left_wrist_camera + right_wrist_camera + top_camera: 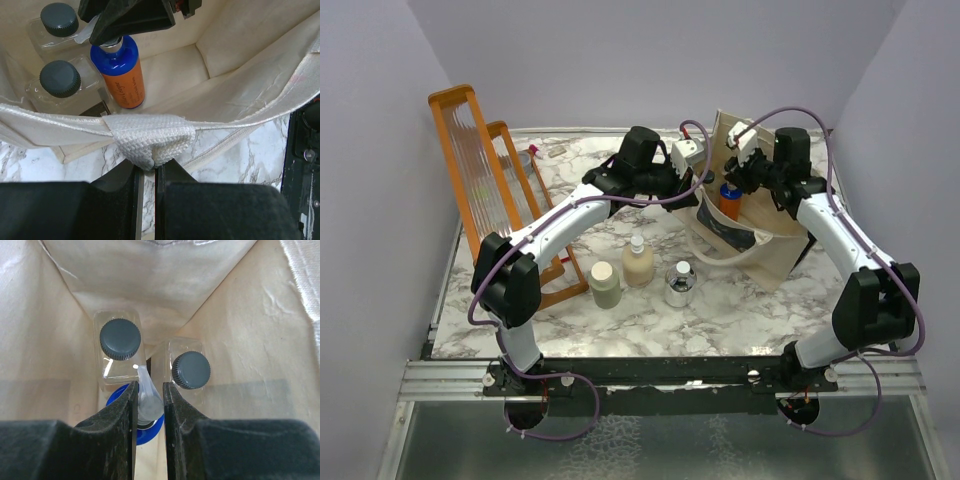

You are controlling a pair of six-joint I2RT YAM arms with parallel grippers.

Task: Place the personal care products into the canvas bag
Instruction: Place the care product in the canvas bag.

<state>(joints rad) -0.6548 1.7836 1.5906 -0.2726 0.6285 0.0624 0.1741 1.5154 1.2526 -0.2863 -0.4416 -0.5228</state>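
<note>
The canvas bag (775,250) stands open at the right of the table. My left gripper (694,168) is shut on the woven handle patch at the bag's near rim (150,137) and holds it open. My right gripper (149,392) reaches into the bag from above, shut on the clear spray top of the orange bottle with the blue cap (121,75). Two clear bottles with black caps (120,340) (191,370) stand inside the bag beside it. The olive-grey bottle (604,283), the beige pump bottle (638,262) and the squat silvery one (679,285) stand on the table left of the bag.
An orange wooden rack (480,190) stands at the far left, with small items (545,152) behind it. The marble table (740,310) ends at a metal rail at the near edge. Purple walls close in the back and sides.
</note>
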